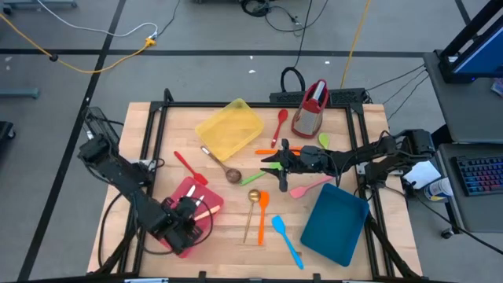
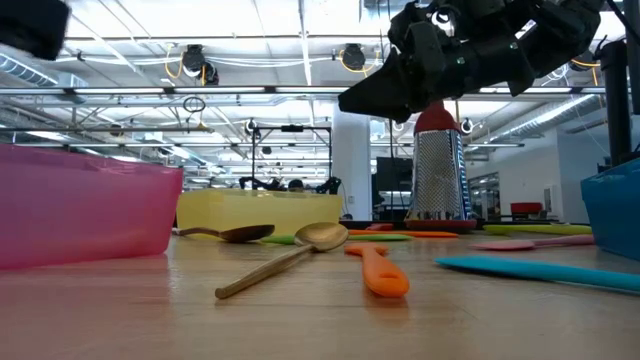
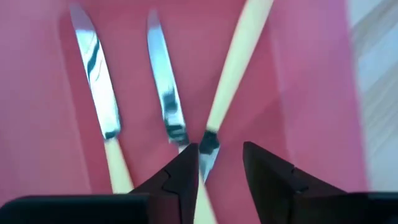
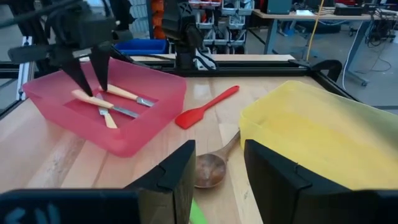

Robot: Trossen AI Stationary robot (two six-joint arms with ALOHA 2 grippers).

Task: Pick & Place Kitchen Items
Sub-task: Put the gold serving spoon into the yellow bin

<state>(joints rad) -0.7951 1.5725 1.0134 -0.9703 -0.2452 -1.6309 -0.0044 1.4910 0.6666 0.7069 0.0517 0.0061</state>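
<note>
1. The left gripper hangs over the pink-red tray at the table's front left, jaws parted and holding nothing.
2. 3 pale-handled knives lie in that tray; one knife runs lengthwise away from the jaws, its blade tip between the fingertips, so a straight drop and squeeze would catch it.
3. The right gripper hovers mid-table, jaws apart and empty, above a green utensil.
4. The wooden spoon just ahead of it points its bowl at the jaws, handle running away beside the yellow tray; the right arm is much the nearer.
5. The red spatula lies between the 2 trays.
</note>
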